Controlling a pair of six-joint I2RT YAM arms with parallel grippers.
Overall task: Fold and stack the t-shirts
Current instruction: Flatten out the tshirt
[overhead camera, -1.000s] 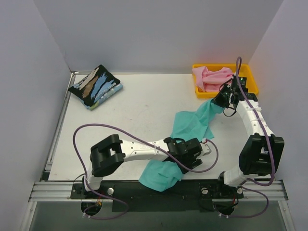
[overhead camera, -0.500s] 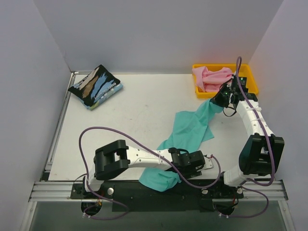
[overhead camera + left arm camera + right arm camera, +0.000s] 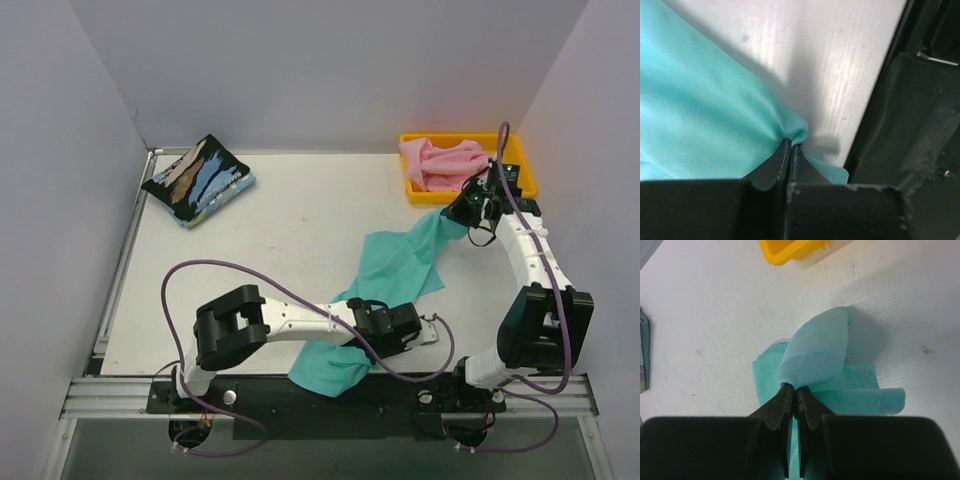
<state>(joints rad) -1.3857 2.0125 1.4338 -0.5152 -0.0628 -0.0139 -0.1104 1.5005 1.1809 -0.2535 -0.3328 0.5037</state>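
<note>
The white worktop (image 3: 290, 230) carries everything. Across its right half lies the teal-green t-shirt (image 3: 400, 262), the biggest piece of cloth and the one being worked. It runs as a loose diagonal band from just in front of the yellow tray (image 3: 424, 196) down to the near edge, where a bunched end spills over the rail.

The black streaked t-shirt (image 3: 198, 180) sits folded at the far left corner, well apart from the arms. The pink t-shirt (image 3: 440, 163) is heaped, unfolded, inside the tray.

Over the last second the left arm has drawn its wrist toward the near edge and then eased slightly away from it. With that, a narrow strip of teal now shows on the left side of the forearm. The right arm has barely shifted, so the far corner has stayed near the tray. My reading is that the shirt is being pulled out lengthwise but is far from flat, and the fold has not begun.

The left end effector (image 3: 791, 146) is closed, pinching a small peak of teal hem close to the worktop's near edge. The right end effector (image 3: 794, 389) is likewise clamped on a rounded fold of the same shirt, lifted well off the surface.
</note>
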